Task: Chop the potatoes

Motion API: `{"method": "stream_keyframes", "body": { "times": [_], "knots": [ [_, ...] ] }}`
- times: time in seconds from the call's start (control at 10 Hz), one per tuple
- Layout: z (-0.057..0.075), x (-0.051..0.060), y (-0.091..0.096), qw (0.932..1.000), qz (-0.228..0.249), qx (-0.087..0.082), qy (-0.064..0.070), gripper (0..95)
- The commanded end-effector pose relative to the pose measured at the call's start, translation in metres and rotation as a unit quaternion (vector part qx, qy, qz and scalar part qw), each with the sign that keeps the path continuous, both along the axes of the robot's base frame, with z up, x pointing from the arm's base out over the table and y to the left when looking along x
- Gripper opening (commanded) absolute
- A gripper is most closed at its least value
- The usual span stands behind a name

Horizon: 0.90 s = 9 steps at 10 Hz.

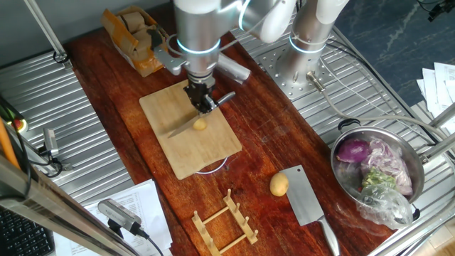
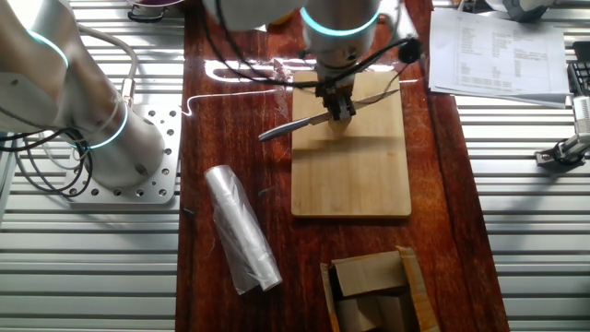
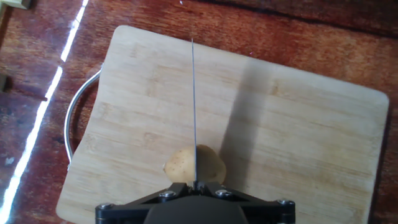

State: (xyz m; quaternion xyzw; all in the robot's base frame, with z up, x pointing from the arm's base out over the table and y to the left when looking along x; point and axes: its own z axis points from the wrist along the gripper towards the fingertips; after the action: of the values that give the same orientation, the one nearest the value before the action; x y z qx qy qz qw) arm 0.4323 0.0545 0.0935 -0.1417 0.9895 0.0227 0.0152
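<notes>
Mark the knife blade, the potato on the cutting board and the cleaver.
knife blade (image 3: 193,93), hand view, on the thin upper edge along its length.
potato on the cutting board (image 3: 180,163), hand view, on the skin left of the blade.
cleaver (image 1: 303,198), one fixed view, on the flat of the broad blade.

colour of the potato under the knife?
Yellow-tan, smooth skin. The potato on the cutting board shows best in the hand view.

From one fixed view we look down across the table at the cutting board (image 1: 188,135); from the other we face it from the opposite side. Our hand view sits close above that board.
</notes>
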Motion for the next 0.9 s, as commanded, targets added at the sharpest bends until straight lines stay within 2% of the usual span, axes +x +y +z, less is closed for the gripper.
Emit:
{"method": "stream_keyframes", "body": {
  "times": [0.1,0.4,0.7,0.9],
  "knots": [
    [0.0004,0.0059,0.0016,0.9999,0.003,-0.005,0.015,0.0],
    [0.0012,0.0077,0.0016,0.9995,0.009,-0.013,0.028,0.0],
    [0.0033,0.008,0.0019,0.9994,0.013,-0.014,0.03,0.0],
    [0.0042,0.0119,0.0022,0.9991,0.015,-0.015,0.036,0.0]
  ]
}}
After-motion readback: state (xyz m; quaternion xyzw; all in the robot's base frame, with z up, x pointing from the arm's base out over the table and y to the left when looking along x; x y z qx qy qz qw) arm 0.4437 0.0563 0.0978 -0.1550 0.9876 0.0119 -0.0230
